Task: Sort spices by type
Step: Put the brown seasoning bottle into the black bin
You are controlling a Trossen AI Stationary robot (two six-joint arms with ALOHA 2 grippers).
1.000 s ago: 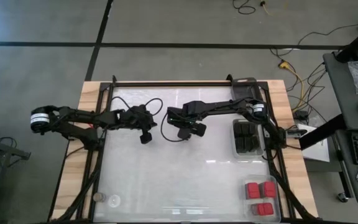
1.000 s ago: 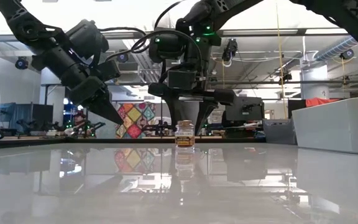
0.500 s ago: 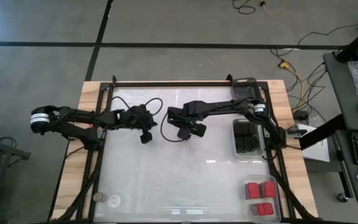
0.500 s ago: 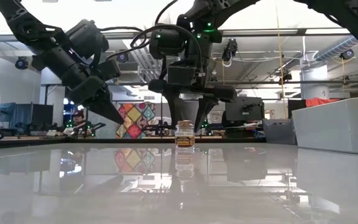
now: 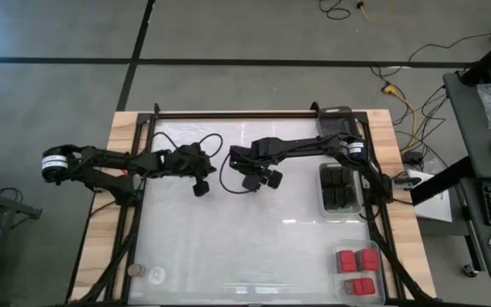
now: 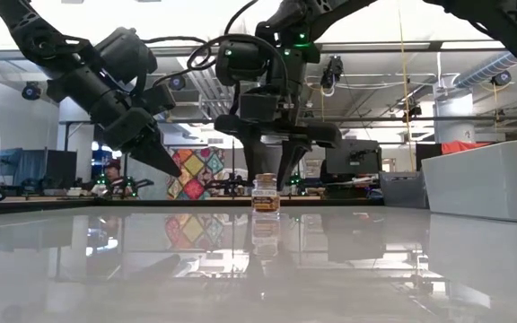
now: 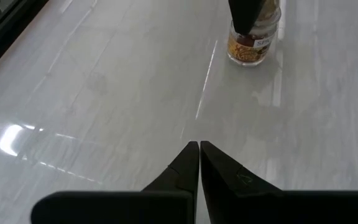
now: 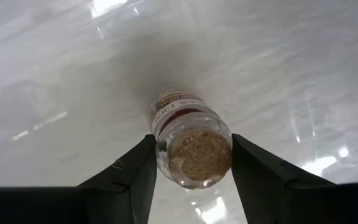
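A tiny round jar [image 8: 191, 146] with a cork top and brownish contents stands upright on the white table, also seen in the low view [image 6: 266, 194] and the left wrist view [image 7: 252, 45]. My right gripper [image 8: 193, 142] reaches down over it from above at the table's far middle [image 5: 258, 179], its fingers closed in on the jar. My left gripper [image 7: 199, 147] is shut and holds nothing. It hangs slanting above the table to the left of the jar [image 5: 199, 189]. My right gripper pinches the jar's upper part between its two fingers, one finger [image 8: 143, 163] on each side just below the cork top [image 8: 197, 155]. The fingers point steeply down from above. The jar stands upright with its base on the table [image 6: 266, 209].
A clear tray with dark blocks [image 5: 339, 188] sits at the right edge, and a clear tray with red blocks [image 5: 357, 271] at the near right corner. Two more small jars [image 5: 144, 273] stand at the near left corner. The middle of the table [image 5: 245, 247] is bare.
My right gripper's fingers have drawn together from a wide stance on either side of the jar until they meet its upper part. The jar has stayed where it stood on the table.
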